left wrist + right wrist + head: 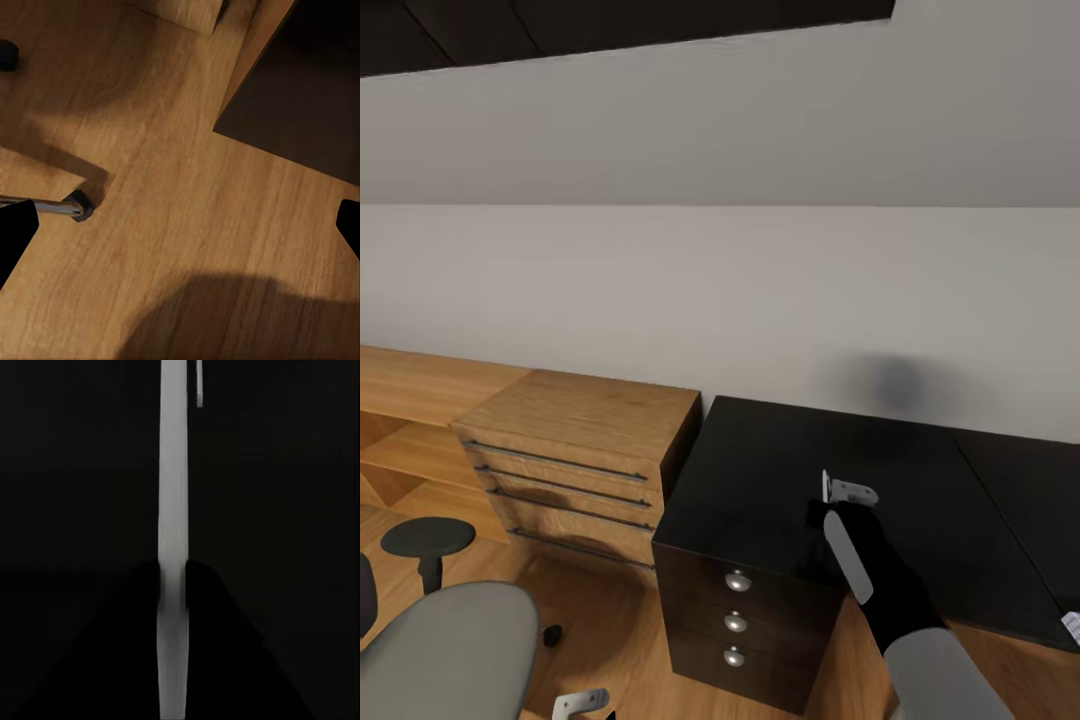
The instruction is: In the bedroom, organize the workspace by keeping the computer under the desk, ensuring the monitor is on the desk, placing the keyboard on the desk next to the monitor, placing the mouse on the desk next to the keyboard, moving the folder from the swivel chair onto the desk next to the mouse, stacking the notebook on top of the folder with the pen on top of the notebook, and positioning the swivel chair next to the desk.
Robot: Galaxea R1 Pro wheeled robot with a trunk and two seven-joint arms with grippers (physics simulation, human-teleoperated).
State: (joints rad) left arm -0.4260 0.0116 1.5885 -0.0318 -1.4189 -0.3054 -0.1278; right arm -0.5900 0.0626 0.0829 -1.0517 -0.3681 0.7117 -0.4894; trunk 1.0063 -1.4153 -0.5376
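A black desk [780, 480] with three silver-knobbed drawers stands against the white wall. Above its top my right gripper [849, 493] is shut on a thin grey pen. The pen [172, 472] runs as a narrow pale strip between the dark fingers [206, 607]. At the lower left stands the grey swivel chair [445, 645] with its round black armrest [428, 537]. Low beside the chair, my left gripper [582, 703] hangs open over the wooden floor. Its black fingertips [15, 232] are spread wide, near a chair caster [79, 205].
A wooden dresser [585, 455] with several drawers stands left of the desk, joined to a low wooden shelf [410, 400]. A small white object [1072, 628] is cut off at the desk's right edge. A dark shadow blotch marks the wall above the desk.
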